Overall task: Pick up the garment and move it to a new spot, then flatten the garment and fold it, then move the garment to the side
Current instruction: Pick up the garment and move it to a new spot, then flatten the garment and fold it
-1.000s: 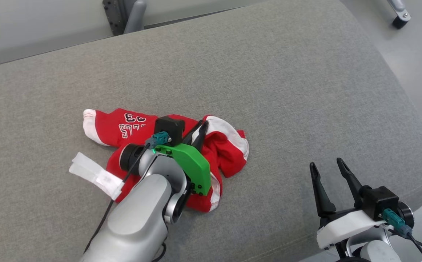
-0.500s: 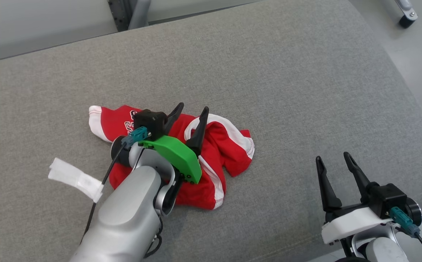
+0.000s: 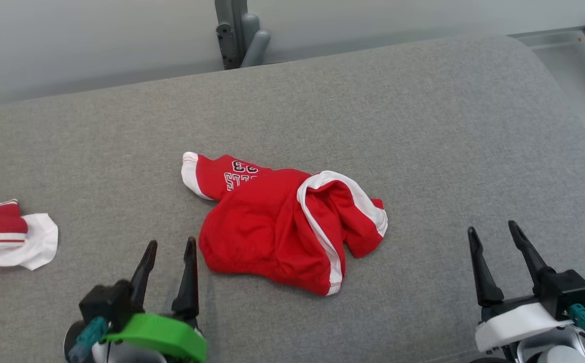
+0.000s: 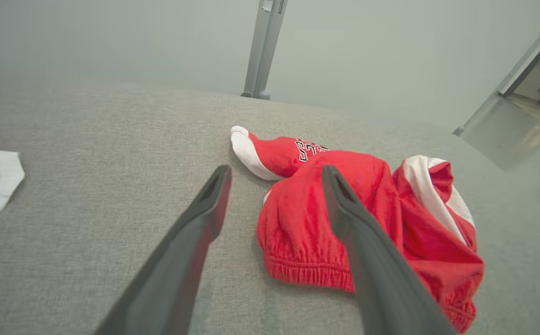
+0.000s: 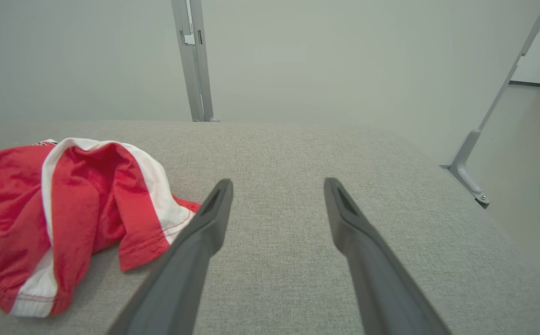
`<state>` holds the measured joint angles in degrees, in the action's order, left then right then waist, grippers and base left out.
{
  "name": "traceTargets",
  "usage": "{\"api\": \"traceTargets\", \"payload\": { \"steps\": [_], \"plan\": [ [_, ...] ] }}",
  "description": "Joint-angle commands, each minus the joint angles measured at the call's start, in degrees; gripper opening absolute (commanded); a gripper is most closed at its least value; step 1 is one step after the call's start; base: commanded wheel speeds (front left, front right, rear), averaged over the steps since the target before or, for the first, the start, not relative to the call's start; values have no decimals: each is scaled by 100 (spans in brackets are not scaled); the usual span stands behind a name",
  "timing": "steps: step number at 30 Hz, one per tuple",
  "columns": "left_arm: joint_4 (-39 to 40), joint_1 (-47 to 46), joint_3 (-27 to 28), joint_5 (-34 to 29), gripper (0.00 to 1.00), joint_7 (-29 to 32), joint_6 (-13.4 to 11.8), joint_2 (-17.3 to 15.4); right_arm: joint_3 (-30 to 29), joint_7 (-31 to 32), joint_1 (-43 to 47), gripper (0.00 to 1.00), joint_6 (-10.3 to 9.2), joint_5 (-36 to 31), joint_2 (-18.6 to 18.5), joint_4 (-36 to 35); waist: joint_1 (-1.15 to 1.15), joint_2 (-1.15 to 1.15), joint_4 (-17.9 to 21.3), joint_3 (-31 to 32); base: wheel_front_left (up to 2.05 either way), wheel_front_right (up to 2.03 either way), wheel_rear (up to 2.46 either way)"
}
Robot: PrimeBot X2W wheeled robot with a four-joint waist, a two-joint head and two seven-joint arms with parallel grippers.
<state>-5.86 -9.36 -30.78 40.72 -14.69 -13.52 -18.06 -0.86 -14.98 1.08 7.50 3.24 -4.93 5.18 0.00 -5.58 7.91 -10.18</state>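
Finding red garment (image 3: 272, 227) lying crumpled near middle of grey counter (image 3: 423, 126) | noting left pincer (image 3: 171, 242) gaping wide, gripping nothing, at near edge just beside garment | noting right pincer (image 3: 492, 227) gaping wide, empty, toward near right corner, well apart.

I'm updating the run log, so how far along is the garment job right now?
Probably done: the move, since the red garment lies free on the grey cushion. In hand: nothing; the left pincer and right pincer are both open and neither grips it, the left one close beside it. Left: flattening, as it lies crumpled, then folding and moving it aside.
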Motion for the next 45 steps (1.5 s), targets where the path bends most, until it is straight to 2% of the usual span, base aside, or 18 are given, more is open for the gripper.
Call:
{"api": "traceTargets", "payload": {
  "steps": [1,4,8,9,14,15,23,26,33,37,40,45],
  "plan": [
    [121,390,63,-103,100,-36,-68,-119,-80,-6,186,100,-2,-27,-91,11,0,0,-287,289,0,0,0],
    [314,945,431,-238,100,-52,-77,-128,-154,-6,291,100,-2,-31,-141,49,0,0,-431,350,0,0,0],
    [473,1553,1030,-916,100,-51,46,21,-280,-6,435,100,-2,-5,-183,142,0,0,-566,408,0,0,0],
    [463,1799,1365,-1167,100,-51,165,198,-388,-6,519,100,-2,12,-149,197,0,0,-621,451,0,0,0],
    [435,2216,2098,-1746,100,-52,751,643,-653,-6,722,100,-2,-18,-55,346,0,0,-738,554,0,0,0],
    [435,2216,2098,-1746,100,-52,751,643,-653,-6,722,100,-2,-18,-55,346,0,0,-738,554,0,0,0],
    [444,2527,2890,-2464,100,-47,1791,1178,-933,-6,850,100,-2,-98,55,273,0,0,-747,661,0,0,0],
    [408,2522,3026,-2571,100,-47,1989,1283,-922,-6,859,100,-2,-98,77,233,0,0,-729,668,0,0,0],
    [307,2390,3167,-2746,100,-47,2100,1384,-860,-6,806,100,-2,-130,83,200,0,0,-698,665,0,0,0],
    [218,2381,3021,-2670,100,-47,2107,1411,-816,-6,783,100,-2,-129,84,177,0,0,-667,664,0,0,0],
    [180,2236,2628,-2488,100,-47,2110,1436,-772,-6,747,100,-2,-116,43,152,0,0,-634,653,0,0,0],
    [-390,1732,1527,-2043,100,84,2100,1284,-662,-6,652,100,-2,-110,-24,89,0,0,-525,566,0,0,0]
  ]
}}
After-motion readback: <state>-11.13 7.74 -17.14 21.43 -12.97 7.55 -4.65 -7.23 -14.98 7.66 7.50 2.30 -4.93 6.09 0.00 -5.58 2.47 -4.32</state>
